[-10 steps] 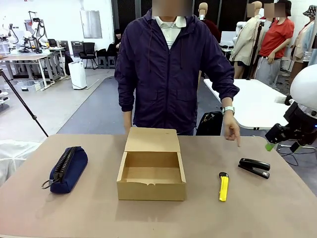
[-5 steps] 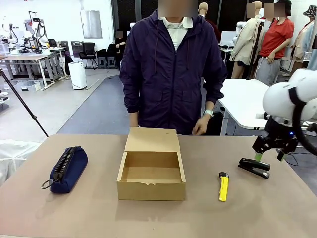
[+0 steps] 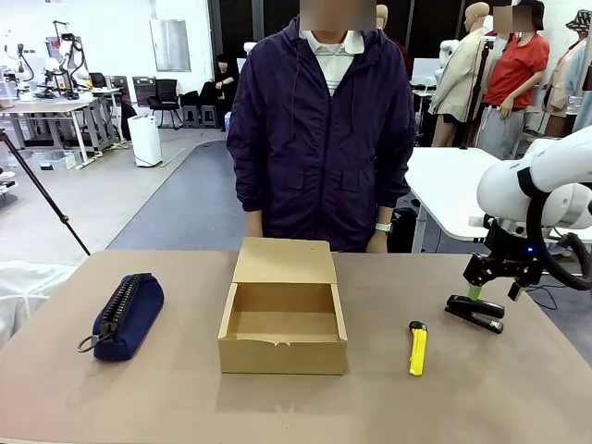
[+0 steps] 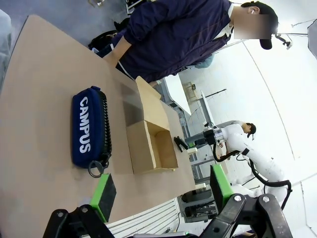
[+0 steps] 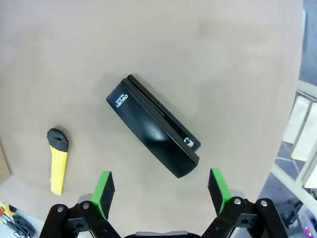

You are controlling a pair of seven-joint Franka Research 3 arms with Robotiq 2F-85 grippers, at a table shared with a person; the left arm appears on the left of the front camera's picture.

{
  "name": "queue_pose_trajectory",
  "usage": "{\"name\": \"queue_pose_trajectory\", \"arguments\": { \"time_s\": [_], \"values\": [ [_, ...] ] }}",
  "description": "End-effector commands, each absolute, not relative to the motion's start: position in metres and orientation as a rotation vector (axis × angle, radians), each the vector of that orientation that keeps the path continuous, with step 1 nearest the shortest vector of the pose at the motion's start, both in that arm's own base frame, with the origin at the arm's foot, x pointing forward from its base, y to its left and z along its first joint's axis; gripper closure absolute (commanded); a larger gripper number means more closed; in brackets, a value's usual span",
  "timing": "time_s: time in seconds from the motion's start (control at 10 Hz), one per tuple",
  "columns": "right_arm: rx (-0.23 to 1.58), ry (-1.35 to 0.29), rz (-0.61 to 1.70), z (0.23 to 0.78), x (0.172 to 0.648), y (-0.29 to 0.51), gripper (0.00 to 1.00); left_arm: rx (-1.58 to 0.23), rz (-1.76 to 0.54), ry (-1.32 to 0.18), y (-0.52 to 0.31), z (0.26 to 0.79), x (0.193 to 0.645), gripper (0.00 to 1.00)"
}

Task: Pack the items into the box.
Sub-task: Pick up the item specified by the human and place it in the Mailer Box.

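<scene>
- Hovering above the stapler (image 3: 474, 313) with my right gripper (image 3: 492, 294) — jaws wide open, holding nothing.
- Stapler lies right of the box (image 3: 283, 324), its long axis slanted across my jaws, with white "deli" print at one end.
- Knife (image 3: 418, 349) lies between them, black tip pointing away from me.
- Left gripper (image 4: 161, 191) open too — the pouch (image 4: 88, 126) reads "CAMPUS".

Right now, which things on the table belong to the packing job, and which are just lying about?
For the job: black stapler, yellow utility knife, blue zipped pouch marked CAMPUS, open cardboard box.
Lying about: nothing.
</scene>
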State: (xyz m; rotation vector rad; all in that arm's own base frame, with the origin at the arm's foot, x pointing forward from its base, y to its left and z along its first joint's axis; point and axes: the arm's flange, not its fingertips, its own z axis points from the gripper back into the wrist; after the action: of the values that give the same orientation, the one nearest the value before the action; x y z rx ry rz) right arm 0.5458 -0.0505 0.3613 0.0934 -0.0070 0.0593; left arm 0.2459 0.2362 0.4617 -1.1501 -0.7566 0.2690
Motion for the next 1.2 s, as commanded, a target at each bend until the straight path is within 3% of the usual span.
{"name": "queue_pose_trajectory", "arguments": {
  "time_s": [0.0,0.2,0.3,0.4,0.5,0.7,1.1],
  "values": [
    [0.107,-0.023,0.329,0.358,0.553,-0.048,0.00,-1.166,0.258,-0.779,0.237,0.463,0.246,0.00],
    [0.112,-0.134,0.780,0.360,0.550,-0.046,0.00,-1.166,0.258,-0.779,0.237,0.463,0.246,0.00],
    [0.076,-0.186,0.894,0.359,0.545,-0.041,0.00,-1.166,0.258,-0.779,0.237,0.463,0.246,0.00],
    [0.026,-0.210,0.863,0.359,0.544,-0.038,0.00,-1.166,0.258,-0.779,0.237,0.463,0.246,0.00],
    [0.064,-0.077,0.643,0.362,0.553,-0.033,0.00,-1.166,0.258,-0.779,0.237,0.463,0.246,0.00],
    [0.035,-0.123,0.779,0.363,0.555,-0.031,0.00,-1.166,0.258,-0.779,0.237,0.463,0.246,0.00],
    [0.062,-0.116,0.812,0.320,0.568,-0.040,0.00,-1.166,0.258,-0.779,0.237,0.463,0.246,0.00]
  ]
}}
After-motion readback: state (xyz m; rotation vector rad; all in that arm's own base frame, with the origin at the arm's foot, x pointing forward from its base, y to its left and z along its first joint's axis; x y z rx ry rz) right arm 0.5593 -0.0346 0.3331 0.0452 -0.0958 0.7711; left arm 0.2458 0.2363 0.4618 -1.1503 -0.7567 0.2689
